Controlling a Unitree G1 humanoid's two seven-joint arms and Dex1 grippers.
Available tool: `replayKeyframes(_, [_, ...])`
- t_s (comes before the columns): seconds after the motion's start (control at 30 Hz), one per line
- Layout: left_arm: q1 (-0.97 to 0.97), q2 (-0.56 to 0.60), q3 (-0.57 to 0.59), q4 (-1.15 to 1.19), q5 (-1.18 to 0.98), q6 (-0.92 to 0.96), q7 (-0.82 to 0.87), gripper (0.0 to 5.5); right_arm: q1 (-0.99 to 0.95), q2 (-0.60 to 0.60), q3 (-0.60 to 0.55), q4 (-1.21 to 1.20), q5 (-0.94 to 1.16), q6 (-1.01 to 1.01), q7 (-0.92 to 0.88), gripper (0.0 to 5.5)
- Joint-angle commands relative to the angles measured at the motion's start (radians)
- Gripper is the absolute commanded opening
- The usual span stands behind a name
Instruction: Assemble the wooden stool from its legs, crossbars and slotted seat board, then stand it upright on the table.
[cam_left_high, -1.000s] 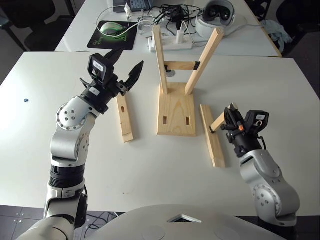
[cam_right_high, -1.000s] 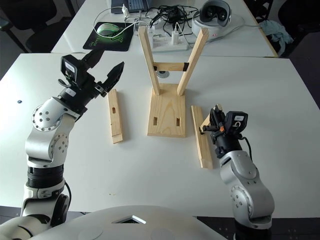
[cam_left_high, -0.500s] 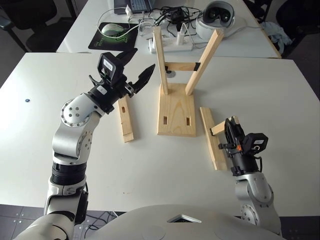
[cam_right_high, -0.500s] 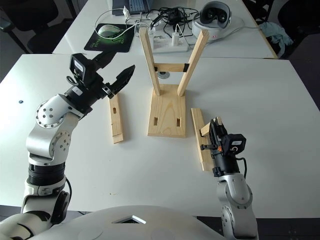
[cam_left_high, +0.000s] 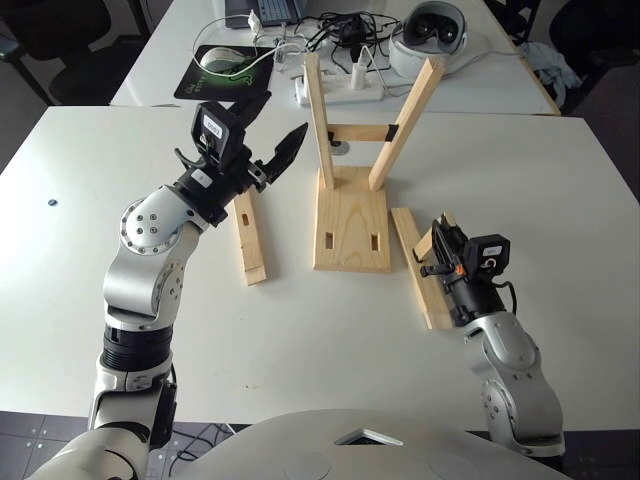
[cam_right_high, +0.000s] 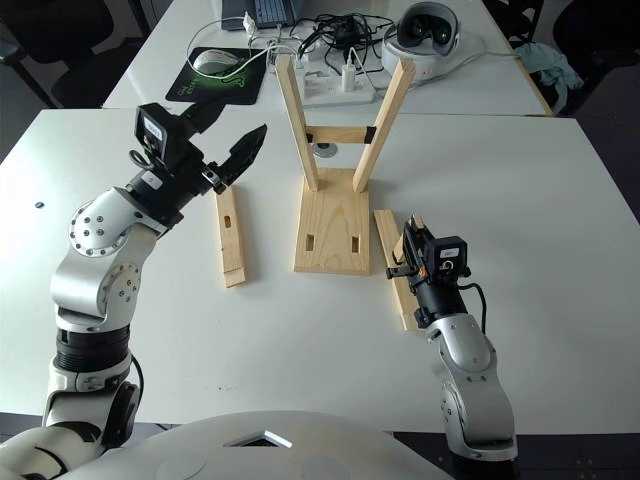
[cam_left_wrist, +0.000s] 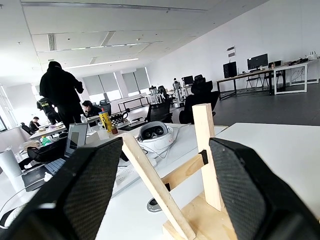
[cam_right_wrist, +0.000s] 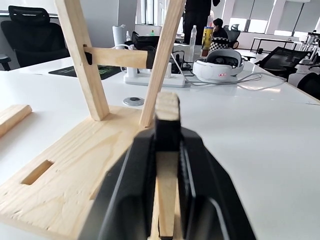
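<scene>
White tabletop (cam_left_high: 560, 200) under both arms; behind it stands a second desk with a headset (cam_left_high: 432, 25) and a mouse pad (cam_left_high: 222, 70). The right fingers (cam_right_wrist: 125, 200) are clamped on a short crossbar (cam_right_wrist: 167, 107) — a stub rising from the right-hand leg (cam_right_high: 388, 235), which lies flat just beside the right edge of the seat board (cam_left_high: 352, 232). The right gripper (cam_left_high: 443, 245) sits low over that leg. The left fingers (cam_left_wrist: 90, 195) are spread wide, holding nothing; the left gripper (cam_left_high: 287, 112) hangs in the air near the far end of the left-hand leg (cam_left_high: 249, 238), which lies flat on the table to the board's left. The board itself lies flat at the centre — two upright legs (cam_left_high: 320, 120) rise from its far end, splaying apart and joined by an upper crossbar (cam_left_high: 358, 131). Two slots (cam_left_high: 329, 240) at the near end are open.
</scene>
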Motion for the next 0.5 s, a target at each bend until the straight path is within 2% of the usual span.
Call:
replayKeyframes(0.03, [0.002, 0.006, 0.005, -0.007, 0.009, 0.009, 0.009, 3.2, 0.071, -0.007, 0.031, 0.152, -0.029, 0.063, 0.028, 0.41])
replayKeyframes(0.5, [-0.016, 0.001, -0.003, 0.007, 0.012, 0.001, 0.01, 3.2, 0.008, 0.028, -0.012, 0.299, -0.026, -0.034, 0.044, 0.41])
